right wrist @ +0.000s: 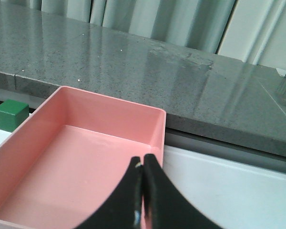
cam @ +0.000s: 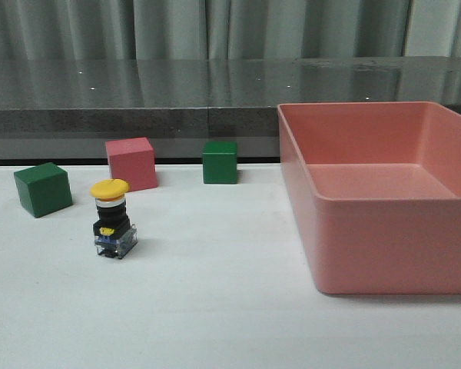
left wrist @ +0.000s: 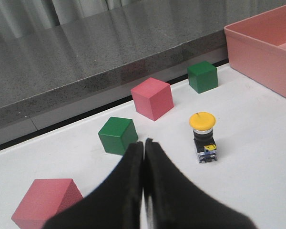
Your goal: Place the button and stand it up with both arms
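A white table [cam: 230,307] filled the lower part of the front view, with a dark grey counter [cam: 138,96] and pale curtains behind it. A large pink bin [cam: 376,200] took up the right side of that frame. Left of it, along the table's back edge, sat a green cube [cam: 220,161], a pink cube [cam: 131,164] and a second green cube [cam: 42,189] at far left. The button [cam: 112,219] stood upright on its clear base at lower left of centre, yellow cap on top, apart from the cubes. Neither arm appeared in the front view. Only the left wrist view showed the left gripper [left wrist: 144,143], fingers pressed together and holding nothing, plus another pink cube [left wrist: 46,202] at lower left. The right wrist view showed the right gripper [right wrist: 143,162], also closed and empty, in front of the bin's interior.
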Robot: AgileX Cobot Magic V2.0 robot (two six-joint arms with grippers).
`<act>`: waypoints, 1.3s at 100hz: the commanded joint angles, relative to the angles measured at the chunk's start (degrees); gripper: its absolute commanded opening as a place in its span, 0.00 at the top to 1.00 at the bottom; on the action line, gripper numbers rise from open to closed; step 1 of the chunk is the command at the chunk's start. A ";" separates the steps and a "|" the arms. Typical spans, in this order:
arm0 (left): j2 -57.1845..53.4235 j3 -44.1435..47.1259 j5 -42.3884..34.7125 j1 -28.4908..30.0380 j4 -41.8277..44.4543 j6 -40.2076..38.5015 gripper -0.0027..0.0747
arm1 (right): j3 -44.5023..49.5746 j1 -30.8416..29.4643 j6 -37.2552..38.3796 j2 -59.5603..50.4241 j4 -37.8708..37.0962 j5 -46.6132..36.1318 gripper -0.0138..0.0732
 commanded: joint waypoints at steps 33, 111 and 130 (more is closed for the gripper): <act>0.46 -1.04 -6.75 0.09 -0.15 -0.32 0.99 | -1.54 -0.43 -0.08 0.26 0.06 -4.13 0.91; -16.56 12.48 -13.80 12.03 26.25 -32.38 0.99 | -1.54 -0.43 -0.08 0.32 0.06 -4.06 0.91; -16.67 16.76 -24.22 12.03 26.25 -32.38 0.99 | -1.54 -0.43 -0.08 0.32 0.06 -3.92 0.91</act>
